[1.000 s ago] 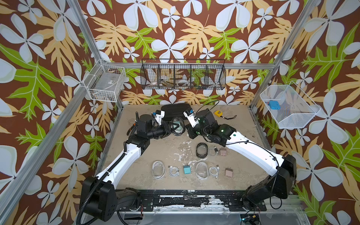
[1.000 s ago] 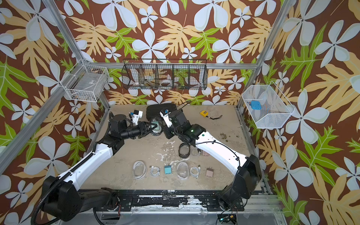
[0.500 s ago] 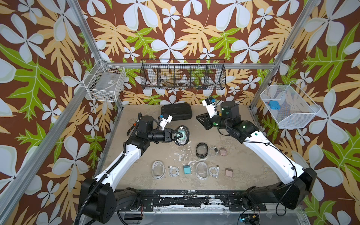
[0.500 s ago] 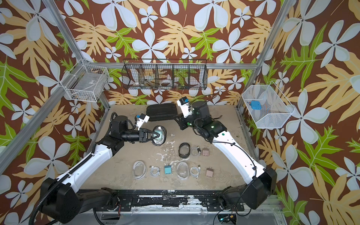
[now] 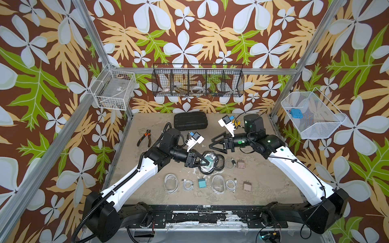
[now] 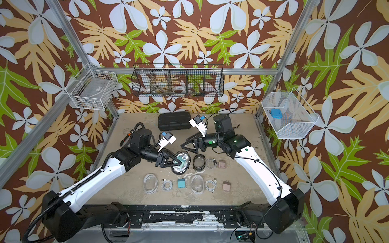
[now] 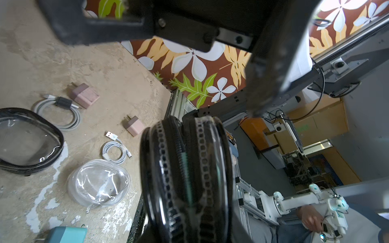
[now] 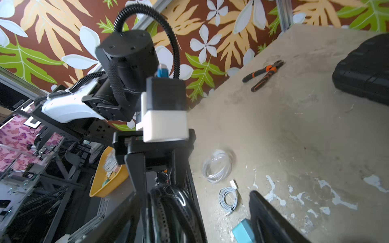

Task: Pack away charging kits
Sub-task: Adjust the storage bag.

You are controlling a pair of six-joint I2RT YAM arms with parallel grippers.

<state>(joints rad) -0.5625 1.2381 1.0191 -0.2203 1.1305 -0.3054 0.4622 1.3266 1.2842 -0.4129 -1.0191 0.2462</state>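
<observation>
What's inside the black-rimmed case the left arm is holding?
Through the clear face of the black-rimmed case, something teal shows, likely a plug. The left gripper covers part, but a white coiled cable shows inside too.

- Teal cube plug [image 5: 201, 183]; dusty-pink cube plug [image 5: 247, 186].
- White coiled cable [image 5: 187, 185].
- Clear oval case [image 5: 217, 184]; black-rimmed oval case [image 5: 211, 158] — see-through face, teal within.
- Black, ribbed large case [image 5: 190, 121].
- Orange-and-black pliers [image 5: 145, 137].
- Bright blue block [image 5: 296, 113] in white mesh basket [image 5: 315, 130].
- Sandy-beige table [image 5: 263, 195], chipped white patches.
- Brown walls [image 5: 189, 21] — white flowers, green and tan leaves.
- White-shelled arms [image 5: 126, 185], black joints.
</observation>
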